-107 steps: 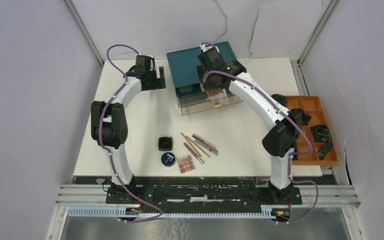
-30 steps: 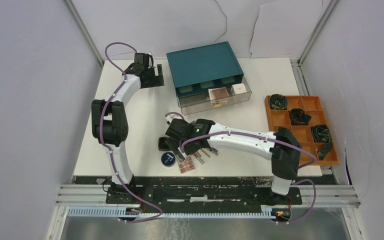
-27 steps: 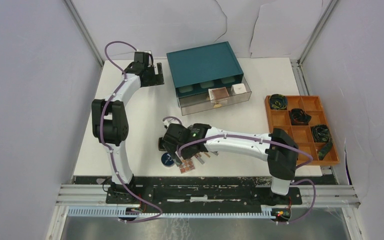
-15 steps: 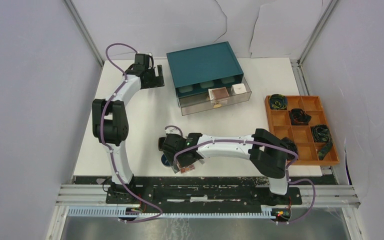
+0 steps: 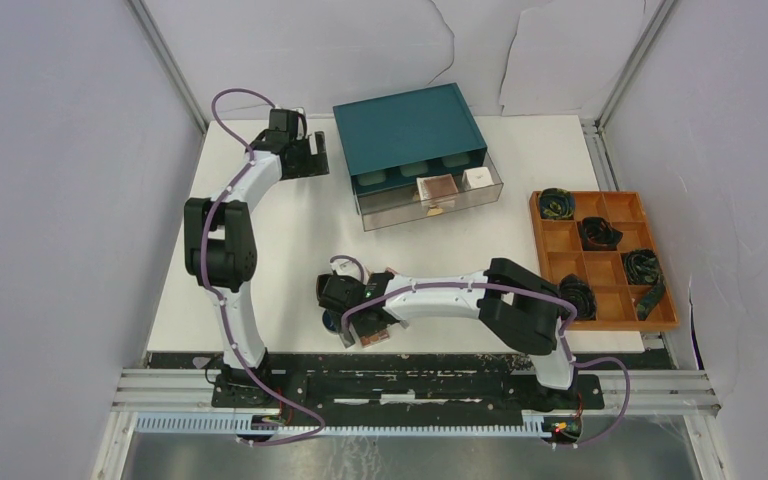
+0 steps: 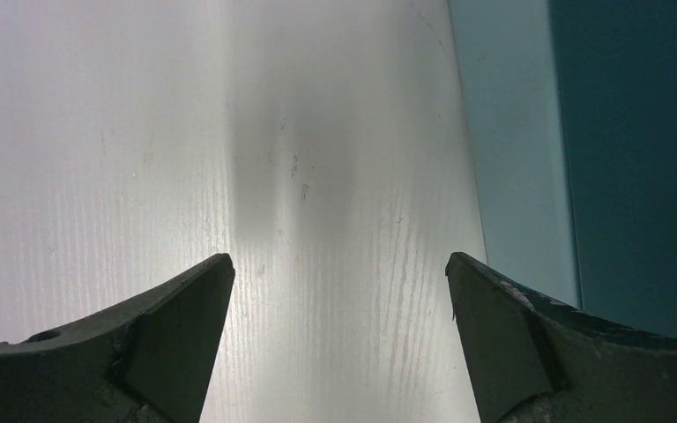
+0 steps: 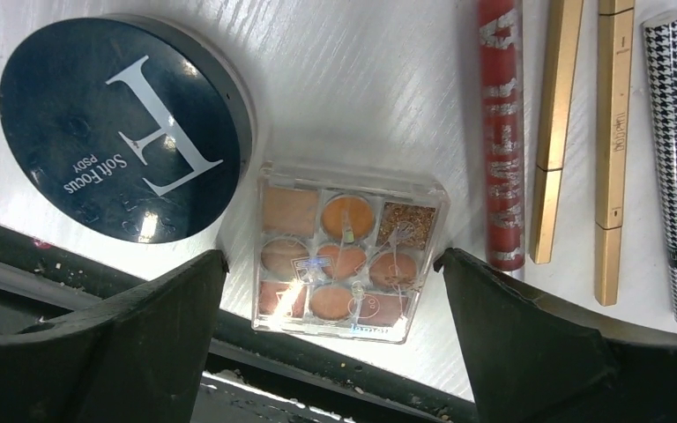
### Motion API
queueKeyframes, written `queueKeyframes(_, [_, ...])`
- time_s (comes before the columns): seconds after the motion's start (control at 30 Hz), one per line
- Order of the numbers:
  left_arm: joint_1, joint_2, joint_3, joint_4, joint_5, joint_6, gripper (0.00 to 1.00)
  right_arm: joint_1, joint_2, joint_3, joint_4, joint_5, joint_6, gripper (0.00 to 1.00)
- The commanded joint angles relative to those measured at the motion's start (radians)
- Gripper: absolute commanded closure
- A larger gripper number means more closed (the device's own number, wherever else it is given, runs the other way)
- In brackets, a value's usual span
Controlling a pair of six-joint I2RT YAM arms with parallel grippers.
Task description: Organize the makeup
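My right gripper (image 7: 333,260) is open and hangs low over the multicolour eyeshadow palette (image 7: 348,251), one finger on each side, not touching it. The round dark-blue tin (image 7: 123,128) lies left of the palette. A red tube (image 7: 501,132), gold pencils (image 7: 551,132) and a houndstooth pencil (image 7: 674,167) lie to its right. In the top view the right gripper (image 5: 357,322) covers the palette (image 5: 372,337) and the black square compact (image 5: 326,290) is partly hidden. The brown compact (image 5: 438,190) and white cube (image 5: 477,178) sit in the open drawer. My left gripper (image 6: 339,264) is open and empty over bare table.
The teal drawer box (image 5: 407,125) stands at the back with its clear drawer (image 5: 390,212) pulled out; its side shows in the left wrist view (image 6: 635,159). The orange tray (image 5: 560,235) with black coils is at the right. The table's black front edge (image 7: 229,348) runs just below the palette.
My right arm has swung from the drawer to the table's front and come down over the palette, folding its elbow. The left arm has not moved.
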Motion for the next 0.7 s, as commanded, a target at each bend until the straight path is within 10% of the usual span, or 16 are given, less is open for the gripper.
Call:
queueKeyframes(0.0, [0.004,-0.061,-0.016,0.042,0.010,-0.010,0.02,0.006,0.028,-0.016,-0.008,0.080,0.046,0.01])
queueKeyframes(0.27, [0.003,-0.065,-0.023,0.043,0.003,-0.006,0.02,0.006,0.037,-0.038,-0.008,0.080,0.034,0.52])
queueKeyframes(0.67, [0.005,-0.072,-0.021,0.046,-0.005,-0.006,0.02,-0.028,-0.120,0.142,-0.224,0.237,-0.050,0.55])
